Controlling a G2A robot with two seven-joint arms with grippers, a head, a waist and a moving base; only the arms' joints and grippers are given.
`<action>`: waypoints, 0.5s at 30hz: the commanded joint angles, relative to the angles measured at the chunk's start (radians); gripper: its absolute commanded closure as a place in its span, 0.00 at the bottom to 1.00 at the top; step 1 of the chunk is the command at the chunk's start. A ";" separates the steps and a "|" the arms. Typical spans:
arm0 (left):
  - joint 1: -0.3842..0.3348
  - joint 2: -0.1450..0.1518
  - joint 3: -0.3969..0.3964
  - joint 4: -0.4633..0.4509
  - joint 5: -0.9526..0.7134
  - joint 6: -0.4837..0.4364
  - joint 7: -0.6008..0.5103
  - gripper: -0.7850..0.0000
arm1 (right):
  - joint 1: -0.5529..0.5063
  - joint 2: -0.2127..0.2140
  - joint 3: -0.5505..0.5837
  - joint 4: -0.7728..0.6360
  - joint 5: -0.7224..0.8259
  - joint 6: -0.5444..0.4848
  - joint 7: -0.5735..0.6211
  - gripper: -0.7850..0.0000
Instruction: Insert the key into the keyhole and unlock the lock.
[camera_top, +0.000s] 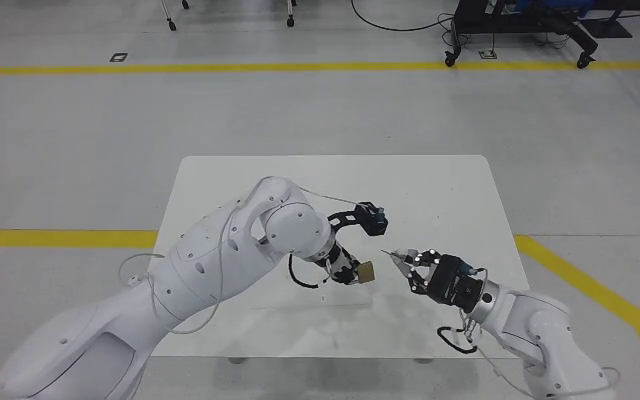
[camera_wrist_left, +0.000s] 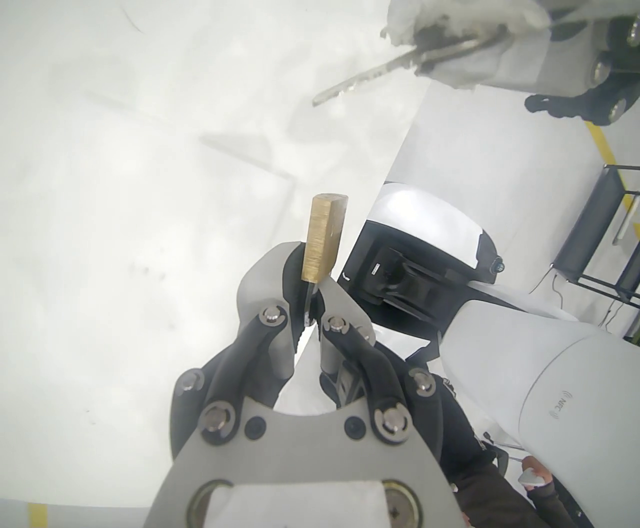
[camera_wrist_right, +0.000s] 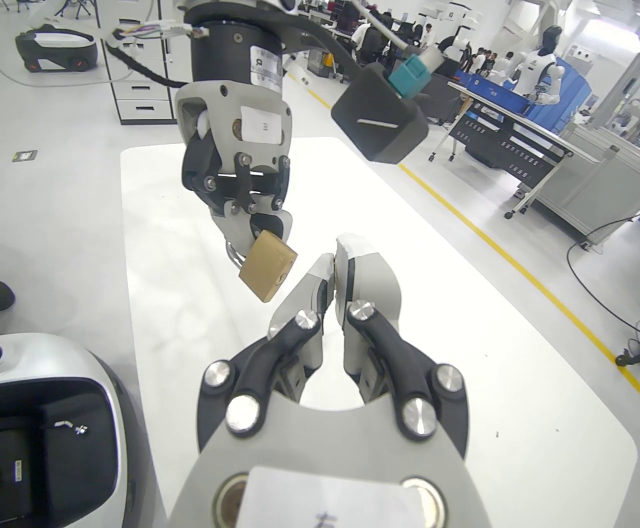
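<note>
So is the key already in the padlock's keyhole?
No, the key hangs in open air, its tip clearly apart from the brass padlock.

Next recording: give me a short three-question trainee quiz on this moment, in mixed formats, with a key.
1. True or false: the brass padlock lies flat on the white table.
2. Which hand holds the padlock? A) left hand B) right hand C) neither
3. Fill in: the right hand is shut on a ____, whose tip stops short of the padlock.
Key: 1 false, it is held in the air above the table; 2 A; 3 key.
</note>
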 joint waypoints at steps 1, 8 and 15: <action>-0.009 -0.007 0.010 0.004 0.014 0.003 -0.005 1.00 | 0.002 0.000 -0.004 0.003 0.005 -0.003 0.010 1.00; -0.035 -0.031 0.038 0.006 0.057 0.001 -0.017 1.00 | 0.016 0.000 -0.040 0.005 0.006 -0.032 0.057 1.00; -0.052 -0.048 0.043 0.020 0.069 0.001 -0.030 1.00 | 0.032 -0.002 -0.059 0.018 0.009 -0.029 0.058 1.00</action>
